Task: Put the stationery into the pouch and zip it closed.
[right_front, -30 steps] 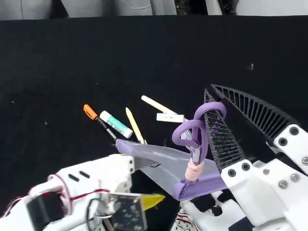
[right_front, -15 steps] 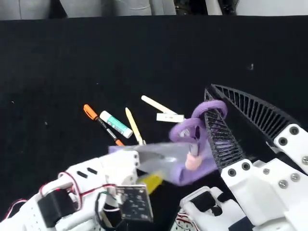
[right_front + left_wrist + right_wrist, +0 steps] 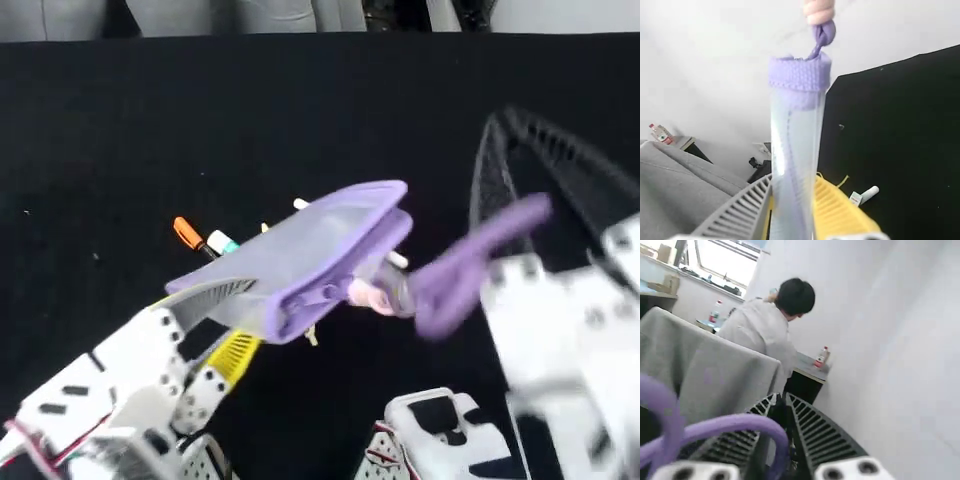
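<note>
pouch: lilac, frosted see-through side | strap: purple | zip bead: pink | left gripper: 1 yellow finger, 1 grey, both ribbed | right gripper: black, ribbed | marker cap: orange | table: black

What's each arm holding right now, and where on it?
Left gripper clamps the translucent purple zip pouch by one end. The pouch's purple cord loop sits at the right gripper; clamped or just hooked, cannot tell.

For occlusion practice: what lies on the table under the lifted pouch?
An orange marker, part of a glue stick and of a pale stick, and both ends of a yellow pen poke out past the pouch; whatever else lies beneath is covered.
</note>
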Available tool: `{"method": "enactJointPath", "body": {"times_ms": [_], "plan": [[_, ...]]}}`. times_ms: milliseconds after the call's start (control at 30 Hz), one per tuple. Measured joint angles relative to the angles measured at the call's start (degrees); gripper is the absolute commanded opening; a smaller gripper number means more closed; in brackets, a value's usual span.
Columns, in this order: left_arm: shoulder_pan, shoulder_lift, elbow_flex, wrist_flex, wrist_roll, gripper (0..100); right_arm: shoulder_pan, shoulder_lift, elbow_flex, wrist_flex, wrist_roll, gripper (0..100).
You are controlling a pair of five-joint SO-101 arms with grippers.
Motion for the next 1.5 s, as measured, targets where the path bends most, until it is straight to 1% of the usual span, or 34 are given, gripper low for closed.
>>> {"method": "enactJointPath", "body": {"times_ms": [167,233,367,467,633,933,1133,1267,1400,1500], "plan": [[-0.97,-0.09,-6.07,5.36,-0.09,3,8.0,0.0,12.75,-12.48,0.0,1.1],[-3.16,-0.09,-7.03,6.86,0.0,3,11.08,0.0,18.46,-18.02,0.0,1.1],[-9.41,-0.35,-7.21,7.21,-0.09,3,16.0,0.62,30.68,-28.92,0.0,1.1],[-12.48,-0.35,-7.38,7.21,0.09,3,18.81,0.79,39.56,-35.87,-0.09,1.1],[-14.42,0.26,-7.38,7.47,-0.09,3,22.77,0.79,49.67,-44.31,-0.18,1.1],[-14.42,0.0,-7.91,7.65,-0.09,3,23.56,0.26,62.95,-52.92,-0.26,1.1],[-14.42,0.09,-13.01,7.82,4.13,3,23.38,0.0,73.85,-62.51,-0.26,1.1],[-14.42,0.26,-15.21,7.91,6.33,3,23.3,0.0,79.74,-66.9,-0.35,1.1],[-14.33,0.35,-17.05,8.0,7.65,3,23.21,-0.09,83.87,-70.42,-0.35,1.1],[-14.33,0.44,-17.76,8.0,7.74,3,23.12,3.96,84.48,-72.88,-0.35,1.1]]}}
